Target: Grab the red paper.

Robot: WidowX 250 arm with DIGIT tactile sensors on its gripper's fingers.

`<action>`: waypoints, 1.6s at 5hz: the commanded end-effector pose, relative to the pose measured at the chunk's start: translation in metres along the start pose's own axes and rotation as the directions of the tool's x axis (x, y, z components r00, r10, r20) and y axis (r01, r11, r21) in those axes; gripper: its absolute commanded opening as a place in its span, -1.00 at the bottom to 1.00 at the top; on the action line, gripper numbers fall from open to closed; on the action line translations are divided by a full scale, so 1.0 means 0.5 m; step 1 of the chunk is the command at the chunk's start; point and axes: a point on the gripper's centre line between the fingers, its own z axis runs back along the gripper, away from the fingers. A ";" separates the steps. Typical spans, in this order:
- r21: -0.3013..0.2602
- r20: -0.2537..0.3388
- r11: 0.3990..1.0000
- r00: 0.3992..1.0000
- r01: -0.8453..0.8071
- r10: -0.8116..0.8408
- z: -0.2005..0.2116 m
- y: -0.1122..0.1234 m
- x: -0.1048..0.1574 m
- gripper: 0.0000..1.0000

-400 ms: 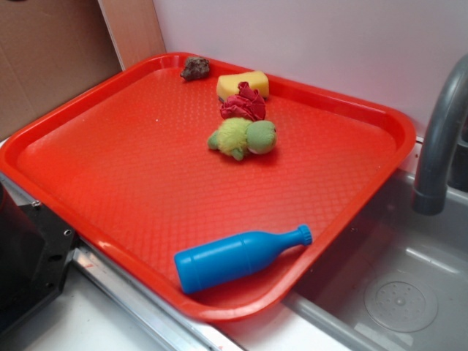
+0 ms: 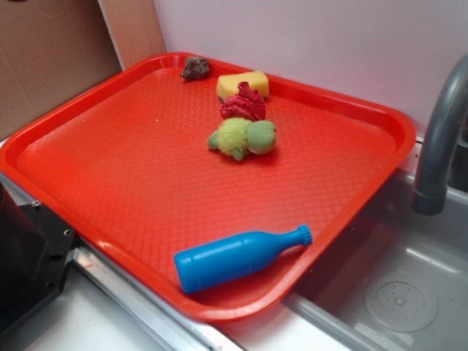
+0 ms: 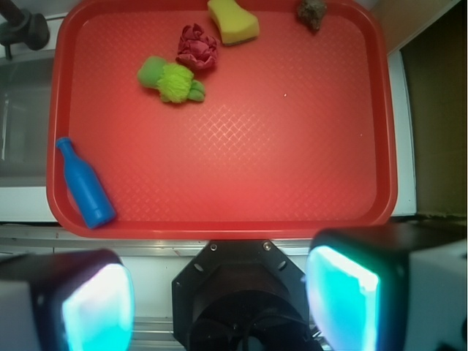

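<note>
Gripper point(image 3: 219, 292) sat high over the tray's point(image 3: 307, 183) near edge, fingers spread wide and empty, so the approach hadn't started. Red paper point(image 3: 197, 46) lay at the far side, wedged between yellow sponge point(image 3: 234, 22) and green plush toy point(image 3: 170, 78), touching or nearly touching both, so the pinch had to come from the open sides.

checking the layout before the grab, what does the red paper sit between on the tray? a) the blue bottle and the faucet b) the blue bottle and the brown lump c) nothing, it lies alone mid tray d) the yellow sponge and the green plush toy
d: the red paper lies between the yellow sponge behind it and the green plush toy in front, while the blue bottle lies far off near the tray's front edge.
</note>
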 end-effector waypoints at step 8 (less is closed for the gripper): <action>0.018 0.138 0.929 0.921 -0.370 0.365 -0.348 0.004 0.395 1.00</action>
